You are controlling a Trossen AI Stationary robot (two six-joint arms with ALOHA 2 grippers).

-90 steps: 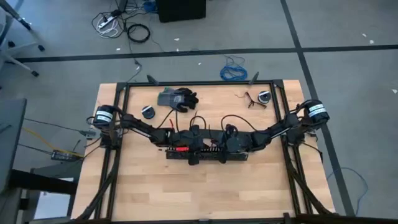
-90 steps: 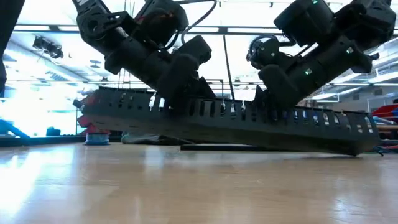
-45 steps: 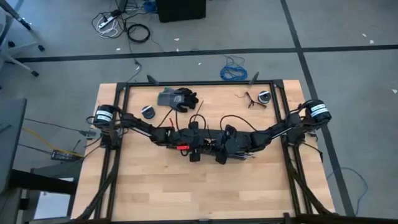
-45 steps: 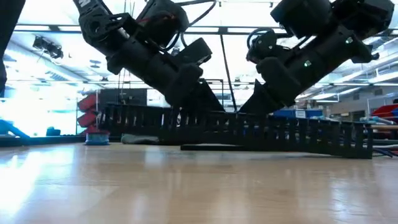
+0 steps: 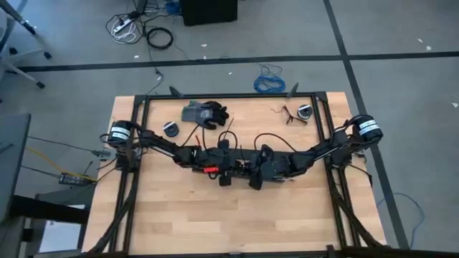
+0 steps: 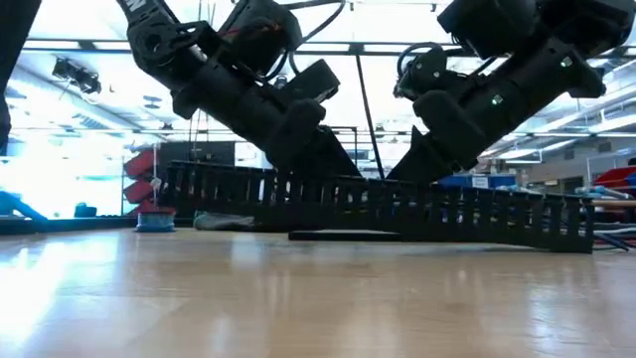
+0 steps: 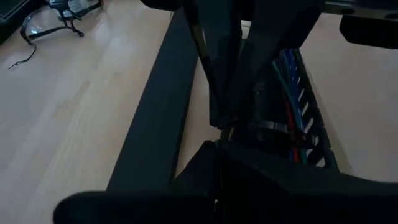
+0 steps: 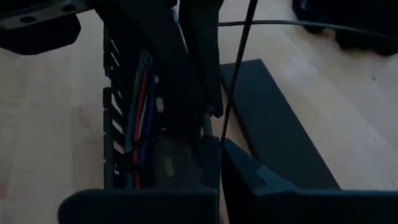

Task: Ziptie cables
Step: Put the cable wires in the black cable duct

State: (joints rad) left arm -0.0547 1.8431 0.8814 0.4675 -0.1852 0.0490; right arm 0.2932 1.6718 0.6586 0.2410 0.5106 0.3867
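A long black slotted duct (image 6: 497,214) lies across the middle of the table. The cables (image 7: 293,112), thin red, blue and green wires (image 8: 138,93), run along inside it. A flat black strip (image 7: 155,106) lies on the table beside the duct. My left gripper (image 5: 228,167) and my right gripper (image 5: 252,169) both reach slanting down into the duct near its middle. They face each other a short way apart. Each looks shut at the duct's side wall. The duct wall hides both sets of fingertips in the low view. My left gripper comes slanting down from the table's left onto the duct's slotted wall (image 7: 249,124), left of the middle. Its own dark body hides the place of contact. The duct is tilted, its left end raised off the table. My right gripper comes slanting down from the table's right onto the duct's wall (image 8: 186,124), right of the middle. Its fingers lie along the duct, and they hide the contact itself. The duct's right end rests on the table.
A pair of dark gloves (image 5: 204,112) lies at the far middle of the table. Small round black items sit at the far left (image 5: 170,128) and far right (image 5: 304,111). A blue coiled cable (image 5: 269,80) lies on the floor beyond. The near half of the table is bare wood.
Both grippers have gone down with the duct. It was held tilted, with its left end raised off the table. Now it is lower, but still tilted.
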